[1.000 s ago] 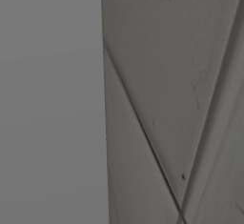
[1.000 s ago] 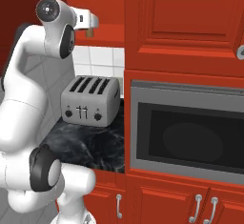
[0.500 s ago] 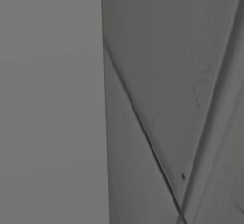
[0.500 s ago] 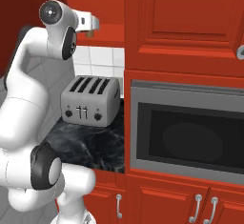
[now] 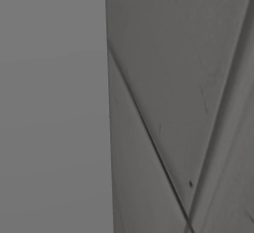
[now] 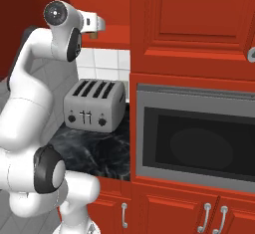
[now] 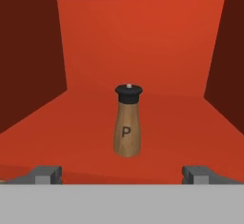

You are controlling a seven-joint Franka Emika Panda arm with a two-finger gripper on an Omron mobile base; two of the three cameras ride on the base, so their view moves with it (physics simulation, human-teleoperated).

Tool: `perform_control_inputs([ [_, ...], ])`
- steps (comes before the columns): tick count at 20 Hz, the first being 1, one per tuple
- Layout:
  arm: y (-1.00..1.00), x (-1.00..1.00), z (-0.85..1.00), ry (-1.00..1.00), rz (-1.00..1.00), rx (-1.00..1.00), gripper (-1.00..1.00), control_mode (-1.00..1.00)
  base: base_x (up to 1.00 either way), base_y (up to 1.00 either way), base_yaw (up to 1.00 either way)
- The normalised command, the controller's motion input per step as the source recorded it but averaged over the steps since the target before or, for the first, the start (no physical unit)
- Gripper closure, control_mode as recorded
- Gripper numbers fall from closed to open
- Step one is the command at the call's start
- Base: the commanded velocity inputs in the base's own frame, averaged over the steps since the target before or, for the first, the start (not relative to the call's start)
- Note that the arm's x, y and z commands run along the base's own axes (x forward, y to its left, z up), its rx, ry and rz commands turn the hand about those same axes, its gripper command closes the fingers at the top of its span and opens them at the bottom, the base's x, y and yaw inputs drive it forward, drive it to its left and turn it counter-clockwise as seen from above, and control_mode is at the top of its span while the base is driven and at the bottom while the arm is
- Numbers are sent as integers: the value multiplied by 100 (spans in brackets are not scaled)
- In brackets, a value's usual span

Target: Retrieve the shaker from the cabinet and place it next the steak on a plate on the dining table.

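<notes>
The shaker (image 7: pixel 127 123) is a small tan wooden cylinder with a black cap and a letter P on its side. It stands upright on the red floor of the cabinet (image 7: pixel 143 42), centred in the hand view. My gripper (image 7: pixel 121 174) is open, level with the shaker and short of it. Its dark fingertips (image 7: pixel 46 174) stand wide apart with nothing between them. In the right base view the arm reaches up into the open cabinet (image 6: pixel 30 9), and the hand (image 6: pixel 91 23) sits at the opening. The steak, the plate and the dining table are out of view.
A silver toaster (image 6: pixel 94 103) stands on the black marbled counter (image 6: pixel 94 151) under the cabinet. A built-in oven (image 6: pixel 194 136) and shut red cabinet doors (image 6: pixel 194 14) lie to the right. A flat grey surface (image 5: pixel 54 108) is close before the left base camera.
The arm's top joint has edged slightly to the right. The gripper stays open.
</notes>
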Motion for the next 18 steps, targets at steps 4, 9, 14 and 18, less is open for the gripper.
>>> perform_control_inputs([
  [4,0,39,0,0,0,0,-100,-100,0,0,0],
  [9,0,36,0,0,0,0,-100,-100,0,0,0],
  [14,0,32,0,0,0,0,-100,-100,0,0,0],
  [18,0,33,0,0,0,0,-100,-100,0,0,0],
])
